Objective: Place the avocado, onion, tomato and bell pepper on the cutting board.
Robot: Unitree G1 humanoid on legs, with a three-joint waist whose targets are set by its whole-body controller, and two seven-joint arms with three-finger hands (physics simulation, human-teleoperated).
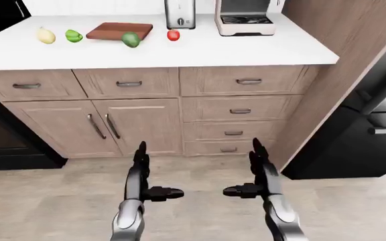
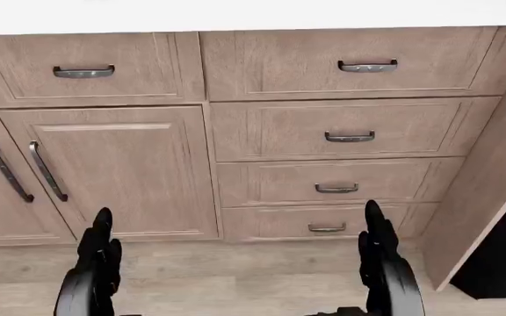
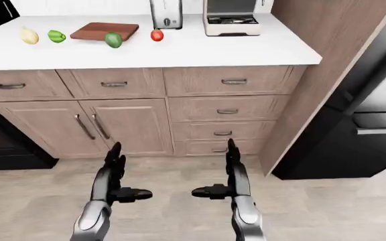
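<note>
A brown cutting board [image 1: 119, 30] lies on the white counter [image 1: 246, 50] at the top of the left-eye view. A green avocado [image 1: 131, 39] rests at the board's near edge. A red tomato [image 1: 173, 35] sits to the board's right. A green bell pepper [image 1: 73, 35] and a pale yellow onion [image 1: 45, 35] lie to its left. My left hand [image 1: 147, 175] and right hand [image 1: 250, 173] are open and empty, held low over the floor, far below the counter.
A steel toaster [image 1: 179, 14] and a coffee machine [image 1: 244, 18] stand behind the tomato. Wooden drawers and cabinet doors [image 1: 139, 125] run under the counter. A tall wood panel [image 1: 344, 75] and a black appliance [image 1: 367, 135] are at the right.
</note>
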